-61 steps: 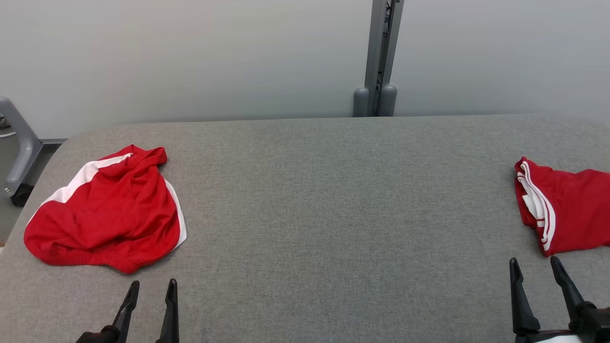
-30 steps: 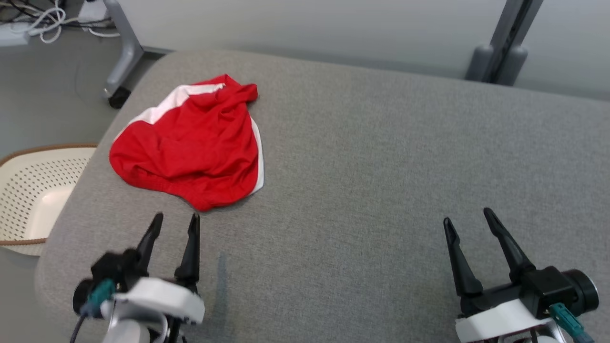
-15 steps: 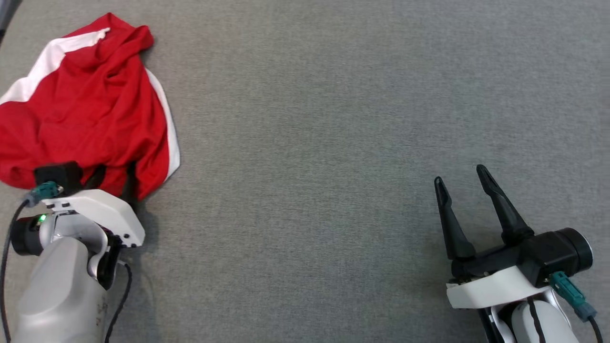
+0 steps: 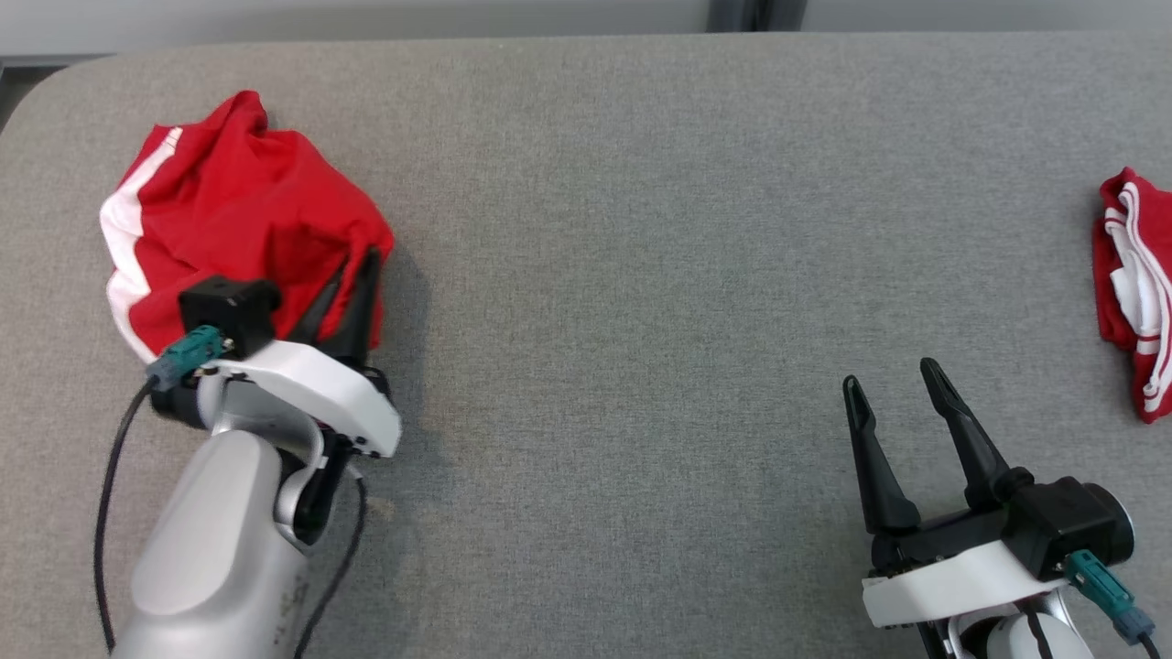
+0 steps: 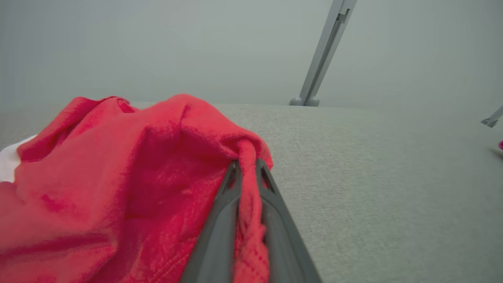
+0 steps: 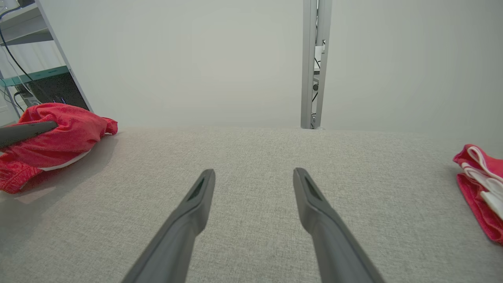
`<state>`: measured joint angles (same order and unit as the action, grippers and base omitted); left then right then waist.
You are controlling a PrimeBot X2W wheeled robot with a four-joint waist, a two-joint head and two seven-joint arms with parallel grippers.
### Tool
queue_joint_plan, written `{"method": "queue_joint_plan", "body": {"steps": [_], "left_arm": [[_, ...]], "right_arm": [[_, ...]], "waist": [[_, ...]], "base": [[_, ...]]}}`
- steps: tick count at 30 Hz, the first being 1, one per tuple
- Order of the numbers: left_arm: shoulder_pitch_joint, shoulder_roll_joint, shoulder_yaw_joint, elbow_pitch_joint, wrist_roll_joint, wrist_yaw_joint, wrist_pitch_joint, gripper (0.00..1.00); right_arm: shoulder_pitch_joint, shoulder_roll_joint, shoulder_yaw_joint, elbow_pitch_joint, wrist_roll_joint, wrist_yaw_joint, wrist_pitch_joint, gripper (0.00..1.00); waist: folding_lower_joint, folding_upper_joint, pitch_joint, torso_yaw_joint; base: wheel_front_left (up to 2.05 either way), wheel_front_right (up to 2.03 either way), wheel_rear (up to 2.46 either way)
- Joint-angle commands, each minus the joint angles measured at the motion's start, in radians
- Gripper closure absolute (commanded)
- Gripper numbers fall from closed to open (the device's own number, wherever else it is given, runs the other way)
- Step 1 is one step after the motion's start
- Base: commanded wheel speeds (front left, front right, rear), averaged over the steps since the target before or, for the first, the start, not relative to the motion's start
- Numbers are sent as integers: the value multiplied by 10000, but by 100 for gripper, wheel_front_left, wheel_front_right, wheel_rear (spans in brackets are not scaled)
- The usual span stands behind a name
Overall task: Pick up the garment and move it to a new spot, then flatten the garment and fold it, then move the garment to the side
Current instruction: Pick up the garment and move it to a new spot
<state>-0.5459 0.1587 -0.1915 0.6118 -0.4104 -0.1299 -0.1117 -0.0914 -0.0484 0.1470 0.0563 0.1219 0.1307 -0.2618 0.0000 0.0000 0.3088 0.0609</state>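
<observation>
A crumpled red garment with white side stripes [image 4: 229, 215] lies bunched at the left of the grey table [image 4: 623, 229]. My left gripper [image 4: 357, 270] is shut on the garment's right edge; the left wrist view shows a fold of red cloth [image 5: 246, 165] pinched between the two fingers, and the cloth [image 5: 118, 177] rises in a heap to their left. Over at the lower right my right gripper [image 4: 893, 384] hangs open above bare table, its fingers [image 6: 196, 196] spread with nothing between them. The right wrist view has the garment [image 6: 59, 137] at far left.
A second red garment with white trim [image 4: 1135, 288] lies folded at the table's right edge, also seen as a folded pile [image 6: 479, 184] in the right wrist view. A grey post [image 6: 314, 63] stands behind the table against a pale wall.
The camera has shifted between frames. My left gripper reached the garment's near edge and closed on it, and the cloth is now bunched up and drawn rightward. The right gripper stays open.
</observation>
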Motion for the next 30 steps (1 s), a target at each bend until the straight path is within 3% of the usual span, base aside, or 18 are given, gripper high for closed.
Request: {"method": "queue_joint_plan", "body": {"steps": [1,10,16,19,23,26,27,30], "left_arm": [[327,-31,-399,-1007,-298,-7,246,100],[1331,-704,-1834,-6884,-1831,68,2099,100],[1466,-966,-2605,-8943,-2907,638,2987,100],[1586,-1005,-2651,-8860,-3445,971,3248,100],[1739,-594,-2362,-7822,-3272,1268,3387,100],[1781,-108,-1982,-6078,-2951,1466,3248,100],[1681,-79,-1733,-4897,-2998,1459,2942,100],[1286,51,-1520,-3231,-2994,1273,2554,100]], "right_arm": [[135,-46,27,20,127,1,-48,0],[332,-43,120,-61,491,1,-46,0],[300,-43,41,-165,664,1,-45,0],[219,-48,49,-187,731,1,-43,0],[180,-41,29,-198,788,1,-43,0],[159,-46,71,-168,807,1,-35,0],[132,-43,86,-149,823,1,-35,0],[119,-41,132,-79,809,1,-35,0]], "waist": [[0,0,-381,-160],[0,0,-866,-1036],[0,0,-745,-1605],[0,0,-623,-1848],[0,0,-519,-2002],[0,0,-414,-2111],[0,0,-358,-2132],[0,0,-308,-2117]], "base": [[0,0,0],[0,0,0],[0,0,0],[0,0,0],[0,0,0],[0,0,0],[0,0,0],[0,0,0]]}}
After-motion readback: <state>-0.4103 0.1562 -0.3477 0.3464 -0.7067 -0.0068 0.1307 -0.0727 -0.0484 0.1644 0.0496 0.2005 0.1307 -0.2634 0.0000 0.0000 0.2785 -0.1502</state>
